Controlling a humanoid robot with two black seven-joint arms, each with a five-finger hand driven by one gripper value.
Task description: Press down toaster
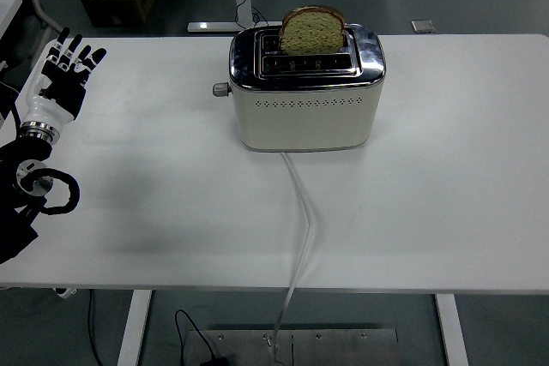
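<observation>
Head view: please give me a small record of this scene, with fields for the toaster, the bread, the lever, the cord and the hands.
toaster: cream and chrome, upright on the white table, far centre
bread slice: standing high out of the rear slot
lever: on the toaster's left end, near the top
cord: white, runs off the table's near edge
left hand: raised at the left edge, fingers spread, empty, apart from the toaster
right hand: not in view

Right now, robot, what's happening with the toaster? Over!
Left hand open, raised at table's left edge, far from toaster. Right hand out of view. Bread sticking up, lever not pressed. Path clear.
</observation>
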